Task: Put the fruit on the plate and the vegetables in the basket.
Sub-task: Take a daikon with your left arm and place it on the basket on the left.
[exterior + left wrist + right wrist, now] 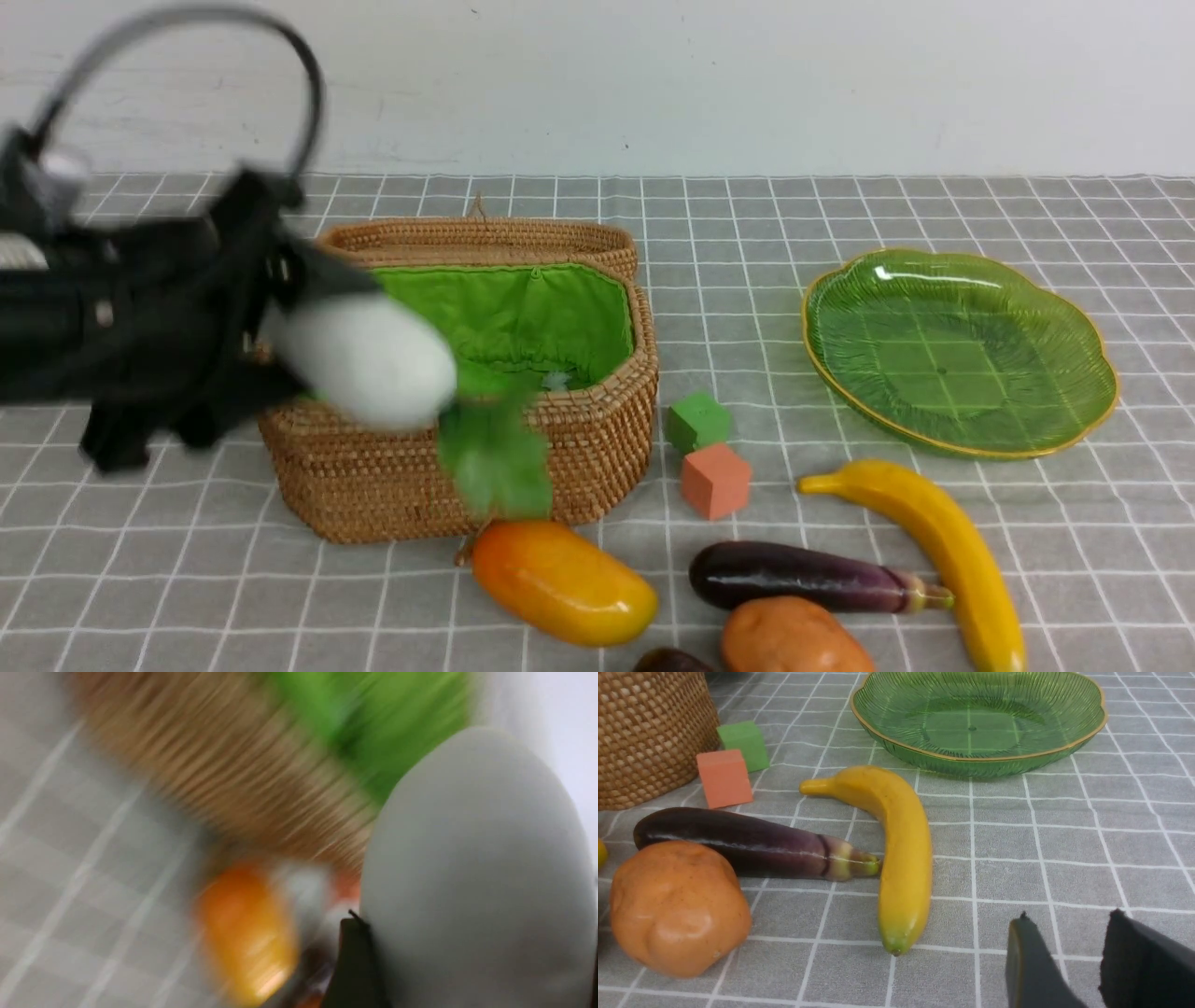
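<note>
Radish [373, 364] clasped in left hand [280, 327] near basket [597, 439]; right hand [1069, 917] agape, empty.

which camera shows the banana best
The right wrist view: the banana lies whole, close and sharp. The front view shows the banana smaller, with its near end cut off by the frame edge. The left wrist view is blurred and shows no banana.

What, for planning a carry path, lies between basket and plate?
Front view: a green cube and a salmon cube near the basket; bare cloth up to the plate.
</note>
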{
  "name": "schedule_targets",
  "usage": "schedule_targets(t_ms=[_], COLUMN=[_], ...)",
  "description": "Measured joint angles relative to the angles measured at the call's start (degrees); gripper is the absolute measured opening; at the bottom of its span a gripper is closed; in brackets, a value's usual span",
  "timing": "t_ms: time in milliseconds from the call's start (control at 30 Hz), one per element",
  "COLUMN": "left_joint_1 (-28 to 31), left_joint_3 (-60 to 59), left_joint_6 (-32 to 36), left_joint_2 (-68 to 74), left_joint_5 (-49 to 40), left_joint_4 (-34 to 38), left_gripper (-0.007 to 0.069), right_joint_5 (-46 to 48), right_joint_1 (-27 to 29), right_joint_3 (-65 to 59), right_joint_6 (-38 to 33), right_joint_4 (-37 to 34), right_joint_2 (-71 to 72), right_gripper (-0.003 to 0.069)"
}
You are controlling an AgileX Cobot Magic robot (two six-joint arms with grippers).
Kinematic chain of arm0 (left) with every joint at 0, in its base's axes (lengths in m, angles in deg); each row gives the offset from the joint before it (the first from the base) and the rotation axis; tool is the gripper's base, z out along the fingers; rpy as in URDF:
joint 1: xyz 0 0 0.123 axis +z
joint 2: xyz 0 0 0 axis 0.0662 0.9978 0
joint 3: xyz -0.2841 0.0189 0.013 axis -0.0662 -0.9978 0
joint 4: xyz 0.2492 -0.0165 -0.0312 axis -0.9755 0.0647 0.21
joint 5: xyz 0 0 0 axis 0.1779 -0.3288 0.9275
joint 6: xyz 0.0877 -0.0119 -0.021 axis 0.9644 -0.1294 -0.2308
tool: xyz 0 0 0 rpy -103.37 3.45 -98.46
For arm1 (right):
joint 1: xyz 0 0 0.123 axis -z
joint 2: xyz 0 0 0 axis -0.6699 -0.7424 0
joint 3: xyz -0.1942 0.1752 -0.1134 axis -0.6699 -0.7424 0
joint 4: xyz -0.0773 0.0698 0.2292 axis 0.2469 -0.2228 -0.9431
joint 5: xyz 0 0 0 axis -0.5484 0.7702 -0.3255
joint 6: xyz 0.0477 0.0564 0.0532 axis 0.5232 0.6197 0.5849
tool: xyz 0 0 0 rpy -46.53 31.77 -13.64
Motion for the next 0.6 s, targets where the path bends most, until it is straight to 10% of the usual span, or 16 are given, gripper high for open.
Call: schedule_targets(t_ms=[167,600], left_joint_1=[0.0,0.0], left_joint_3=[2.38,6.06], left_joint_6=[-1.54,1.15], left_joint_2=[8.1,22.16], left_joint_5=[15.07,12.01], left_joint_4=[0.55,0.69], left_gripper=[0.0504,0.055], right_joint_5=[0.0,0.0], right_joint_1=[0.0,0.0], right_joint_3=[0.0,0.0], right_joint_6=[0.0,0.0], right_joint_4=[0.0,0.0], right_joint_2=[0.0,0.0], right_gripper=[0.024,0.024])
